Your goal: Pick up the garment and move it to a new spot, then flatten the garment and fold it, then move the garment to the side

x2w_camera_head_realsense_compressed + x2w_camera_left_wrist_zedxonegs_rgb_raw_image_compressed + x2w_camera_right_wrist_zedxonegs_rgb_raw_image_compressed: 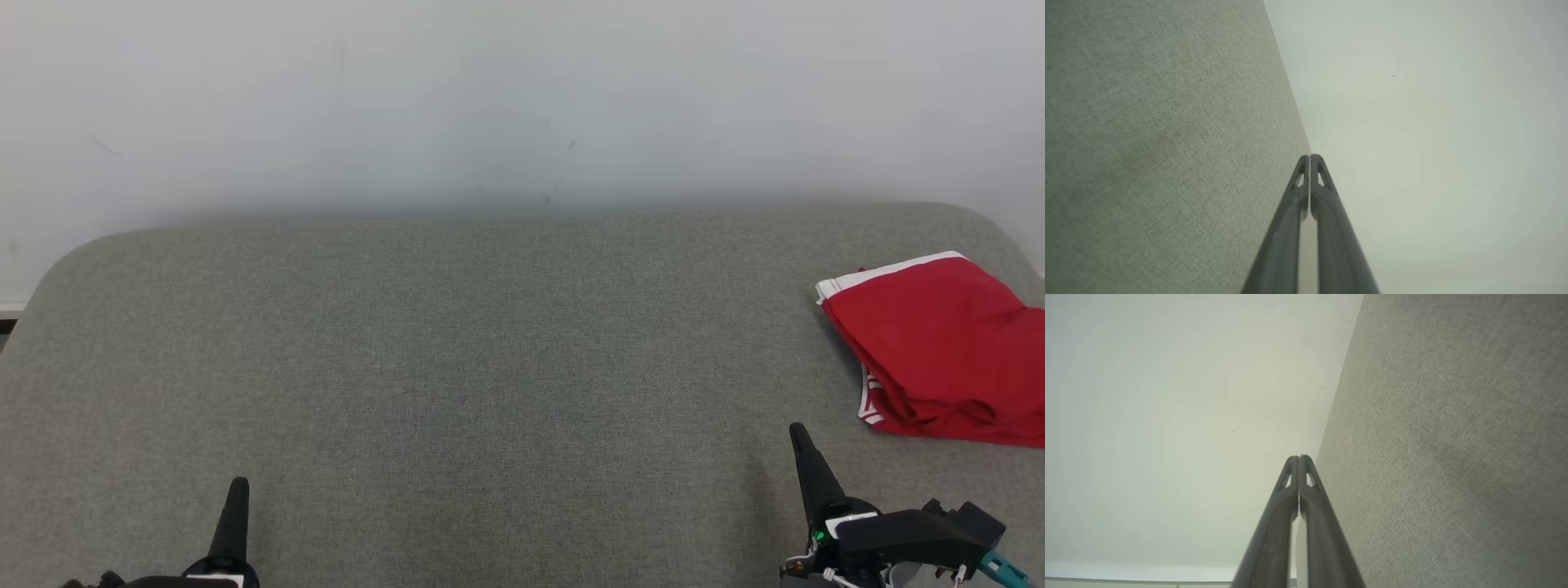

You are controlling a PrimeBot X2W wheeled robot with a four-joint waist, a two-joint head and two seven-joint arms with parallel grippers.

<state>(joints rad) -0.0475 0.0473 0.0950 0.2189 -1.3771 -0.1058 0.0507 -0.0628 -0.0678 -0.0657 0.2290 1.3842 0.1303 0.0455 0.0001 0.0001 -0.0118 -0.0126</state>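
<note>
The garment (947,351) is red with white-striped edges, folded into a compact pile at the far right of the grey fabric surface (490,351), partly cut off by the head view's right edge. My right gripper (798,433) is shut and empty near the front right, below and left of the garment, apart from it. My left gripper (238,487) is shut and empty at the front left. In the left wrist view its tips (1309,157) meet with nothing between them. In the right wrist view that gripper's tips (1299,458) meet the same way.
A pale wall (522,98) stands right behind the grey surface's rounded back edge. The wide grey cloth (1167,143) stretches between the two grippers and to the left of the garment. A strip of floor edge (1139,580) shows low in the right wrist view.
</note>
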